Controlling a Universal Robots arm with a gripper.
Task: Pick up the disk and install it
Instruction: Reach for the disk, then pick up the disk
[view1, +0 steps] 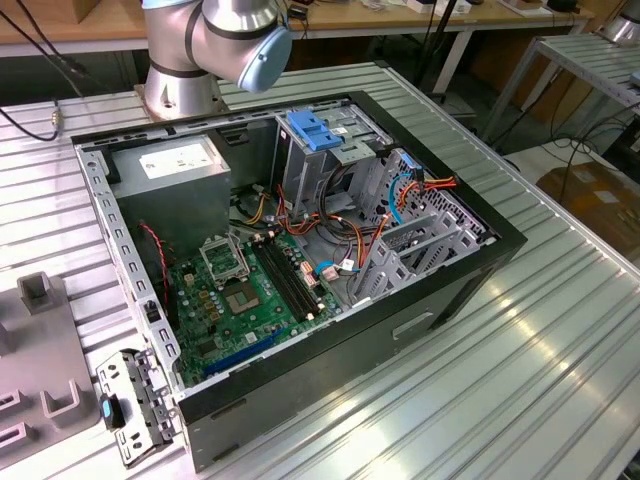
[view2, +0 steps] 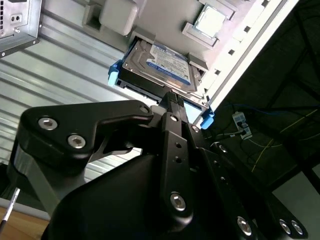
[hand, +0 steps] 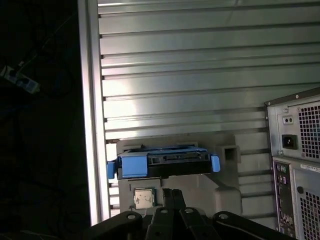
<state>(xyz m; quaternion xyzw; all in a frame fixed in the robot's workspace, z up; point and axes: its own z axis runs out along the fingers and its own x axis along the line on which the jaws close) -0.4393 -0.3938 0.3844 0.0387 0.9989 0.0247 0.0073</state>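
Disk in grey tray, just ahead of gripper | gripper closed, holding nothing

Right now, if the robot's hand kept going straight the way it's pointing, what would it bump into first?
Most likely the disk, silver with blue side rails, lying on a grey tray right ahead of the hand. The gap between them is hard to judge.
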